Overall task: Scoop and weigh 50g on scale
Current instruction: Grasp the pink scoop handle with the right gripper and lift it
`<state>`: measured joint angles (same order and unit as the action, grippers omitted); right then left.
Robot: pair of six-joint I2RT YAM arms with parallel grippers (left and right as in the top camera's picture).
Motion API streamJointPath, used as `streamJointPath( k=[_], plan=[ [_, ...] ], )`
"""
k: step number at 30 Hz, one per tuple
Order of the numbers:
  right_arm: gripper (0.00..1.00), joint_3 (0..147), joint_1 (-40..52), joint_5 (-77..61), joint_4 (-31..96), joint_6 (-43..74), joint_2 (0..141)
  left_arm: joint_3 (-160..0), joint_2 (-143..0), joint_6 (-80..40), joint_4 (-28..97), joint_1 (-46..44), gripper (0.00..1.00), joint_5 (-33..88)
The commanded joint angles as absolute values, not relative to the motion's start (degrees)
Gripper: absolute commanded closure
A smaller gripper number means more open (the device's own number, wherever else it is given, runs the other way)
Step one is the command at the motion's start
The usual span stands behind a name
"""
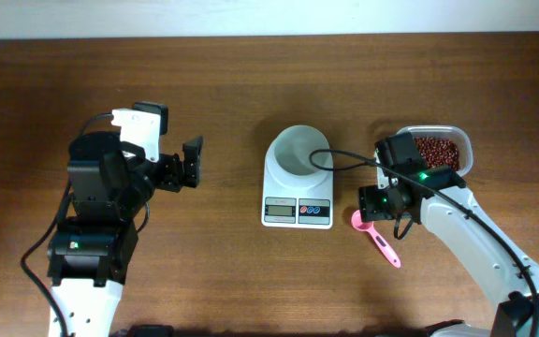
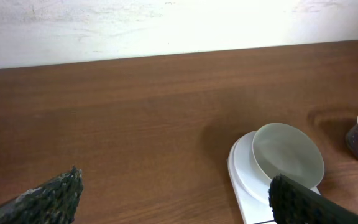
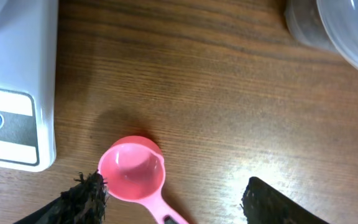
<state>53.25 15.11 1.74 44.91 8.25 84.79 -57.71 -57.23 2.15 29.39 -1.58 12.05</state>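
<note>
Jaws spread wide and empty, the left gripper (image 1: 191, 165) has the scale (image 1: 298, 187) well off to its right; the scale lies just left of the right gripper (image 3: 173, 190), whose parted fingers (image 3: 86, 196) flank a pink scoop (image 3: 132, 171) without gripping it.

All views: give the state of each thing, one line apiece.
scale: bowl on its platform, display unreadable.
bowl: upright, empty.
pink scoop: lying flat, empty, ungripped.
tub: holds red beans.
left gripper: open, empty.
right gripper: open over the scoop.
</note>
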Motion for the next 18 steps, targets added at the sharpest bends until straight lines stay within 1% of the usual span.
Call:
streamJointPath(
  k=[1, 3, 5, 8, 10, 11, 13, 15, 16, 17, 18],
  plan=[
    [0.30, 51.20, 15.35, 2.61, 43.13, 3.33, 85.36, -58.65, -57.32, 2.61, 29.28, -1.61, 0.01, 12.67],
    [0.38, 50.02, 15.35, 2.13, 40.73, 3.36, 86.91, -58.65, -57.32, 2.61, 29.26, -1.61, 0.01, 12.67],
    [0.43, 50.02, 15.35, 0.47, 38.92, 3.36, 89.34, -58.65, -57.32, 2.61, 29.26, -1.61, 0.01, 12.67],
    [0.56, 50.02, 15.35, 0.43, 38.83, 3.33, 92.09, -58.65, -57.32, 2.61, 29.30, -1.61, 0.01, 12.67],
    [0.58, 50.02, 15.35, -1.10, 38.85, 3.16, 93.76, -58.65, -57.32, 2.61, 29.30, -1.61, 0.01, 12.67],
    [0.68, 50.02, 15.35, -1.32, 38.83, 3.18, 94.59, -58.65, -57.32, 2.61, 29.30, -1.61, 0.01, 12.67],
    [0.78, 50.02, 15.35, -1.96, 38.72, 3.20, 95.00, -58.65, -57.32, 2.61, 29.30, -1.61, 0.01, 12.67],
    [0.83, 50.04, 15.35, -4.32, 38.41, 3.40, 94.98, -58.65, -57.32, 2.61, 29.30, -1.61, 0.01, 12.67],
    [0.90, 50.04, 15.35, -5.80, 38.24, 3.46, 94.98, -58.65, -57.32, 2.61, 29.30, -1.61, 0.01, 12.67],
    [0.96, 50.04, 15.35, -5.96, 38.09, 6.50, 94.98, -58.65, -57.32, 2.61, 29.30, -1.61, 0.01, 12.67],
    [0.96, 50.04, 15.31, -5.98, 38.06, 9.69, 94.98, -58.65, -57.32, 2.61, 29.30, -1.61, 0.01, 12.67]
  ],
)
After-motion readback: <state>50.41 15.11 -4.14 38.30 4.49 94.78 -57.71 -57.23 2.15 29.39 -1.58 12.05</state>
